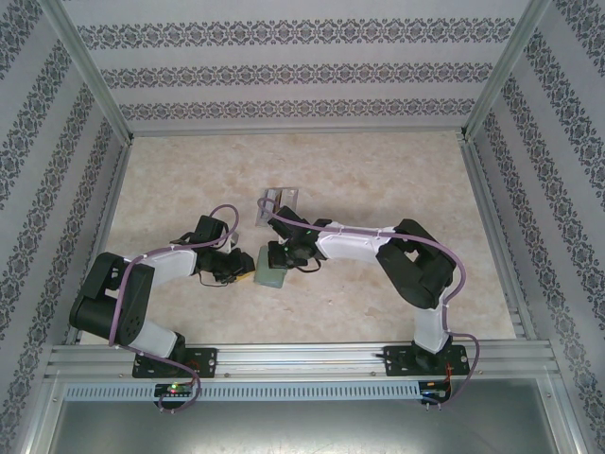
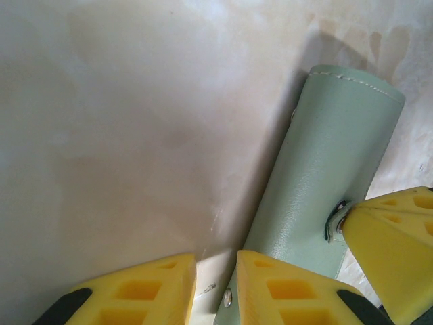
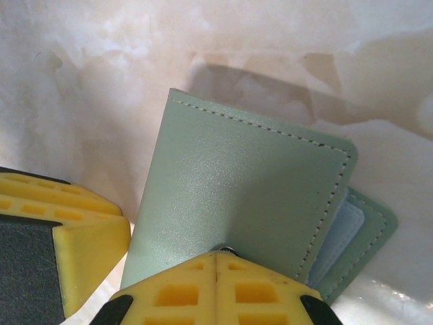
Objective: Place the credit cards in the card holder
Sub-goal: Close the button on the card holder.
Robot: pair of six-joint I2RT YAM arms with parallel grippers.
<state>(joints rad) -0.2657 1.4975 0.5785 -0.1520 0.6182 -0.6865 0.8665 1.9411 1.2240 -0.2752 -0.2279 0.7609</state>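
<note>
Small grey-green soft folding wallet [image 3: 237,189] lies mid pale marbled worktop [image 1: 378,180], btw both arms. Right yellow fingers [image 3: 264,291] fully closed, tips against its top cover by the snap. Left yellow fingers [image 2: 142,291] slightly apart at wallet's corner; can't tell if gripping.

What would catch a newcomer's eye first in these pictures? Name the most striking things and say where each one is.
The grey-green card holder sits mid-table between the two arms, its cover parted enough to show a light blue pocket along one edge. The right gripper, yellow fingers shut, meets the holder's edge by a metal snap. The left gripper sits close against its other side.
</note>
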